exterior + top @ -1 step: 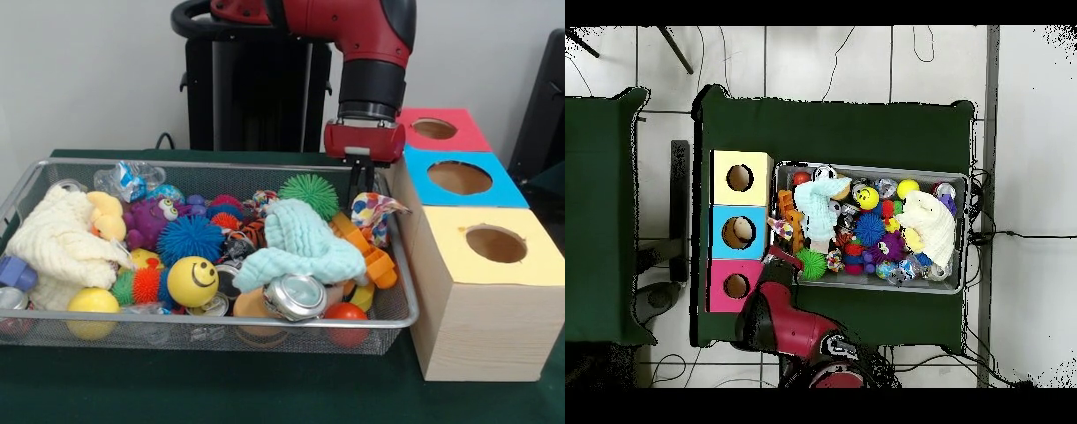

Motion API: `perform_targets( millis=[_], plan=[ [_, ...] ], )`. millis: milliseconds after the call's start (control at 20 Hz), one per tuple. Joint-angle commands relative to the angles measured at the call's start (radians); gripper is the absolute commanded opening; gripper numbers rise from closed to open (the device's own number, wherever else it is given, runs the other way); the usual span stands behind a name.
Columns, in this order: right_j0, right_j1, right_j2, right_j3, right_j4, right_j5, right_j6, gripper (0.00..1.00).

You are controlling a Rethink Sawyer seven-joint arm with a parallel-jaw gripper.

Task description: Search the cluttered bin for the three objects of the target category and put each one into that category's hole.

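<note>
Table [265, 389], draped in dark green cloth, carries a wire bin [53, 331] heaped with toys and, just beside its right end in the front view, a row of three wooden boxes, each with a round hole in its top. The red arm [353, 26] comes down over the bin's far right corner, next to the boxes. The yellow box [494, 291] stands nearest the camera, the blue box [459, 177] in the middle, the red box [439, 129] farthest back. Inside the bin, a cream cloth [57, 243] lies at the left end and a mint cloth [300, 243] is draped over the middle. The gripper [360, 181] hangs low at the bin's back right, just beside a patterned cloth [375, 212]; whether its fingers are spread or closed cannot be told. A blue spiky ball [190, 237], a green spiky ball [309, 193], a yellow smiley ball [192, 281] and a crushed can [294, 296] sit among the clutter.
</note>
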Motion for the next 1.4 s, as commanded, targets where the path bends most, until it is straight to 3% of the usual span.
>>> perform_targets(
  millis=[50, 250, 850, 1400],
  plan=[
    [0.000, -0.076, 0.060, -0.101, 0.045, 0.057, 0.195, 0.00],
    [0.000, -0.137, 0.056, -0.069, 0.052, 0.129, 0.178, 0.00],
    [0.023, -0.189, 0.026, -0.046, 0.057, 0.162, 0.177, 0.00],
    [0.078, -0.279, -0.013, -0.008, 0.099, 0.255, 0.157, 0.00]
  ],
)
